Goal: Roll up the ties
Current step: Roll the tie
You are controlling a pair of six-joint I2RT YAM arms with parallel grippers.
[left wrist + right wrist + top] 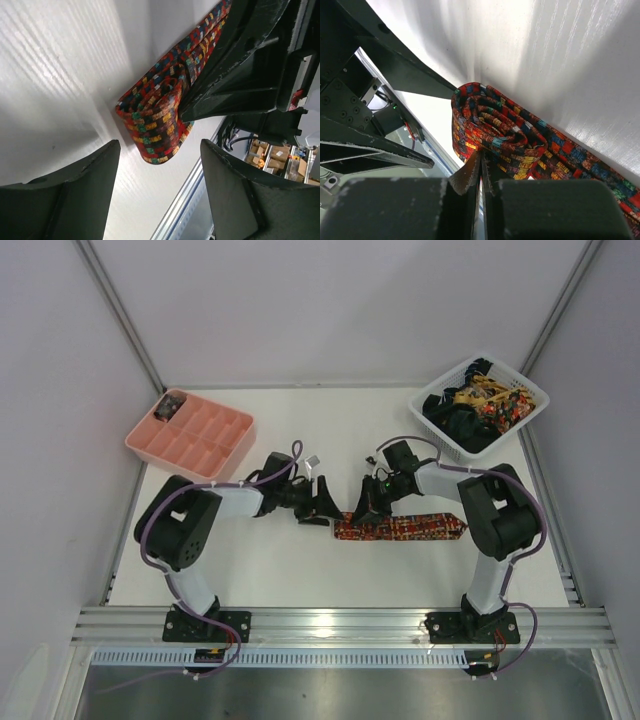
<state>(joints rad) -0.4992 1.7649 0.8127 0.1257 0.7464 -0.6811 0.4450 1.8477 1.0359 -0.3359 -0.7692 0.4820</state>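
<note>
1. Red patchwork tie (400,528) lies flat on the table (300,570), its left end rolled into a coil (155,125).
2. Right gripper (481,172) is closed, pinching the coil's outer side.
3. Left gripper (160,197) gapes wide beside it, empty.
4. Risk: the loose layers may spring open if that pinch slips.

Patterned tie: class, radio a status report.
Right end effector shut on red patterned fabric tie, part-rolled. Left end effector open alongside. White lattice basket aside.

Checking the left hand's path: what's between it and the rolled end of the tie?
Only bare table, in the left wrist view; the tie sits right at the left hand.
</note>
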